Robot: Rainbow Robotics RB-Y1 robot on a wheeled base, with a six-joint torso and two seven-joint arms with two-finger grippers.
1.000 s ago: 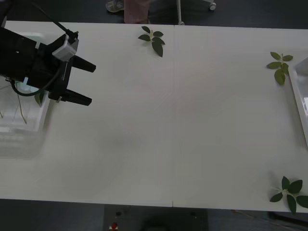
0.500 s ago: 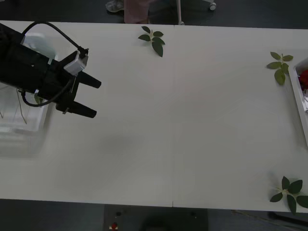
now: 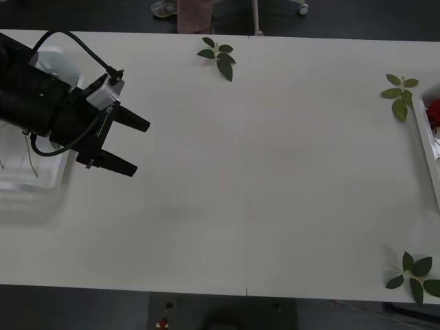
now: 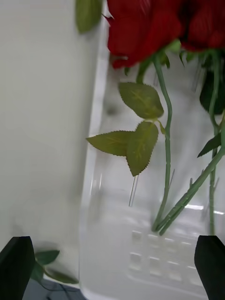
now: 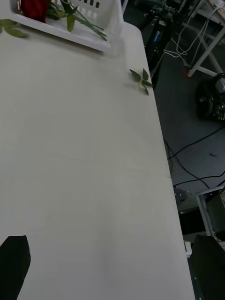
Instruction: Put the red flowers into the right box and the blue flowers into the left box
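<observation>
My left gripper (image 3: 140, 148) is open with nothing in it, just right of the left box (image 3: 27, 184), a translucent white box at the table's left edge. A pale blue flower cluster (image 3: 60, 63) and thin stems (image 3: 30, 162) lie in that box, partly behind my arm. The right box (image 3: 425, 141) shows at the right edge with red flowers (image 3: 433, 111) inside. My right gripper (image 4: 112, 269) is open above the red flowers (image 4: 140, 23), whose green stems (image 4: 165, 154) lie in the right box (image 4: 93, 168). From the open left gripper (image 5: 112, 269), the right box (image 5: 89, 35) and a red flower (image 5: 33, 7) show across the table.
Bloomless green leaf sprigs lie on the white table: one at the far middle (image 3: 218, 58), one far right (image 3: 399, 93) beside the right box, one at the near right corner (image 3: 415, 273). A sprig (image 5: 140, 80) lies at the table's edge, with cables on the floor beyond.
My left arm has barely moved, its fingers still open. The red blooms have come into view.
</observation>
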